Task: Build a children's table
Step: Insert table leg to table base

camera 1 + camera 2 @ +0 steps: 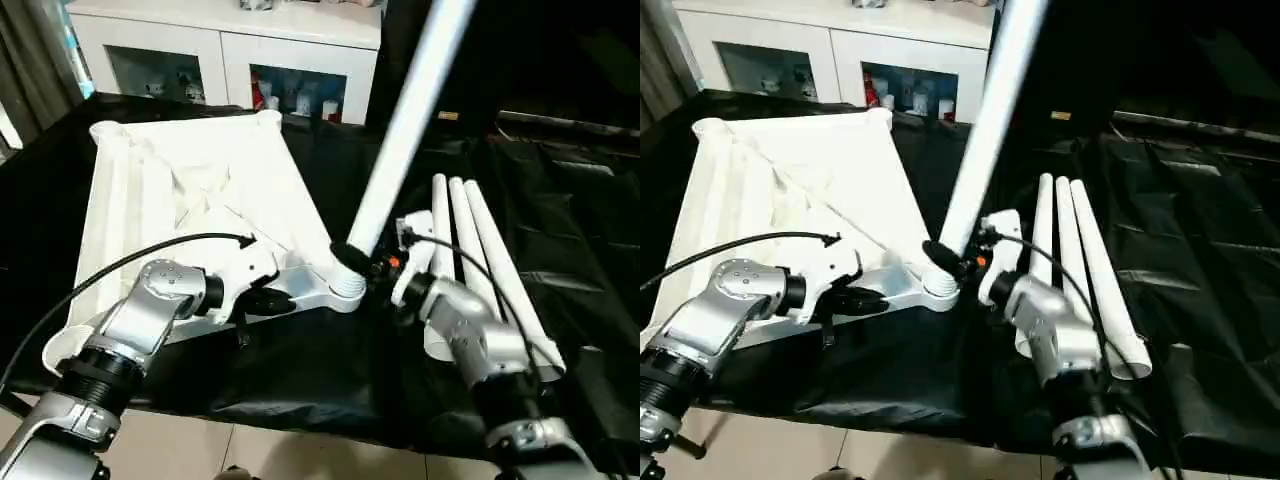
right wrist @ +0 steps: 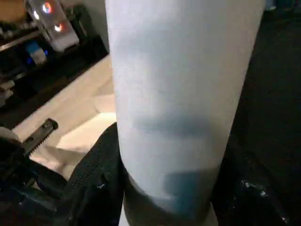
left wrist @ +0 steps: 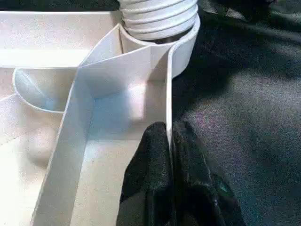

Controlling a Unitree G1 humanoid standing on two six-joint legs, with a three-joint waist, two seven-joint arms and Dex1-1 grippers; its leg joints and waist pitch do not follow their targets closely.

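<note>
The children's table top lies upside down on the black-draped table, ribs facing up. My left gripper is shut on the top's thin side rim, just short of the near right corner socket. A white leg stands in that socket with its ribbed end only at the mouth, leaning up toward the far right. My right gripper is shut on this leg just above the socket, with black fingers on either side of the tube.
Three more white legs lie side by side on the black cloth, just right of my right arm. A white cabinet with glass doors stands behind the table. The table's near edge drops to a tiled floor.
</note>
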